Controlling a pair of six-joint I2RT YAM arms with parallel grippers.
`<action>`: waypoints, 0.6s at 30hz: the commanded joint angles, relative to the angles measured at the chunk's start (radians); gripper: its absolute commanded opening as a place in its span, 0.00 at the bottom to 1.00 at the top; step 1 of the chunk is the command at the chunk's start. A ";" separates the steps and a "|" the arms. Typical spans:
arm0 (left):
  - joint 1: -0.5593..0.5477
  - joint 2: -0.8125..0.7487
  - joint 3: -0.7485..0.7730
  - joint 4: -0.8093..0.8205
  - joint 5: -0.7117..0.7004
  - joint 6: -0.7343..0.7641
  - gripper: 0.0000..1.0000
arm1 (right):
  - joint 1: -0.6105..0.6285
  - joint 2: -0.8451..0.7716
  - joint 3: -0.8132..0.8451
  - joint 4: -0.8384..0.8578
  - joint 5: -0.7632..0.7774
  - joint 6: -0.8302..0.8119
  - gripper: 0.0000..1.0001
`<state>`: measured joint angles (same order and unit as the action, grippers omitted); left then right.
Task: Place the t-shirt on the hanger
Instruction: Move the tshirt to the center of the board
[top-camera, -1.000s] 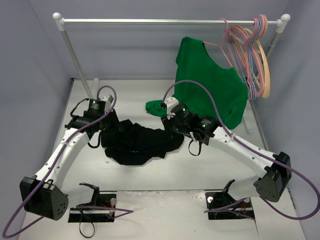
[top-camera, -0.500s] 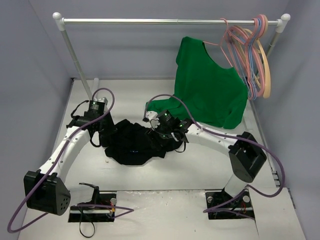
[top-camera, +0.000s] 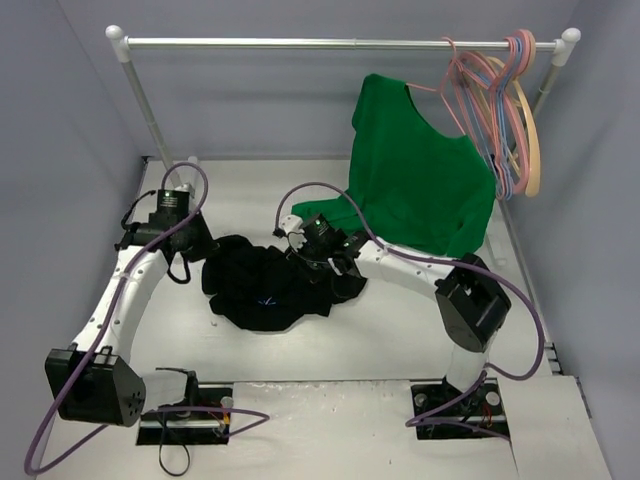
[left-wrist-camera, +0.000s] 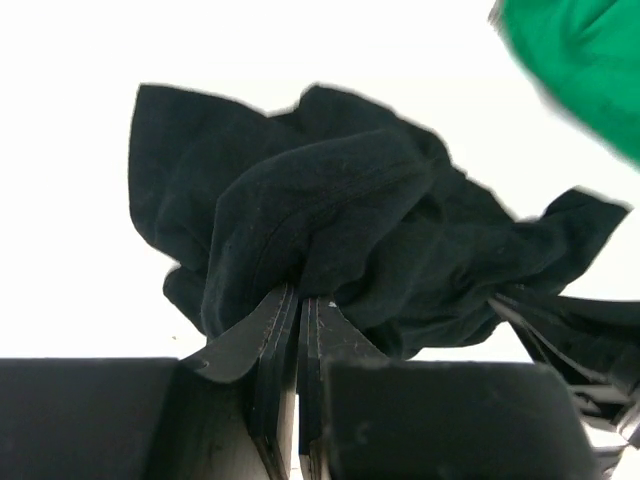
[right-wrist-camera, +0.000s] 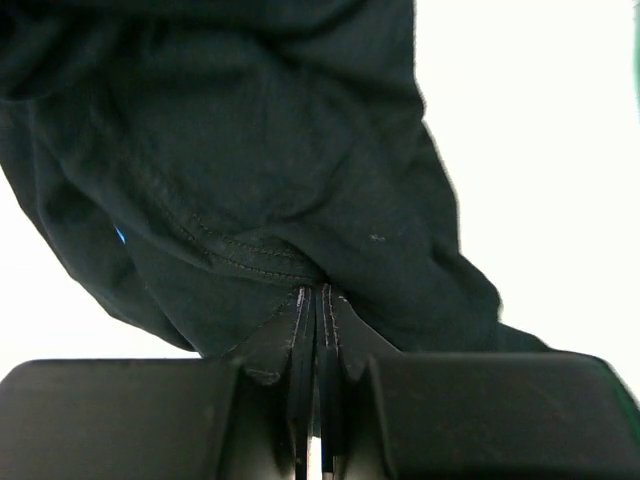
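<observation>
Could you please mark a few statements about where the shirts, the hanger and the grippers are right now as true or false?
1. The left gripper is shut on the black t-shirt. True.
2. The right gripper hangs open above the black t-shirt. False: the right gripper is shut on a fold of it.
3. The pink hanger hangs at the right end of the rail. True.
4. The black t-shirt hangs on the pink hanger. False: it lies crumpled on the table.

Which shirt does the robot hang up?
Start at the white table under the metal rail. In the middle lies a crumpled heap, the t-shirt. It is black and lying down; the green shirt beside it hangs from the rail.
</observation>
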<state>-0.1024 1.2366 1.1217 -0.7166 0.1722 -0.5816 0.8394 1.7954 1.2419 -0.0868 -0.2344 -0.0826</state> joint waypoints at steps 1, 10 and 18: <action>0.050 0.015 0.156 -0.006 0.021 0.028 0.00 | 0.007 -0.143 0.108 0.016 0.087 -0.026 0.00; 0.096 0.098 0.648 -0.102 0.006 0.115 0.00 | 0.006 -0.370 0.441 -0.093 0.274 -0.106 0.00; 0.096 0.089 0.842 -0.192 0.172 0.177 0.00 | 0.006 -0.626 0.262 -0.025 0.300 -0.007 0.00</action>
<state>-0.0113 1.3514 1.9320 -0.8818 0.2260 -0.4408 0.8394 1.2057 1.5784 -0.1440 0.0166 -0.1360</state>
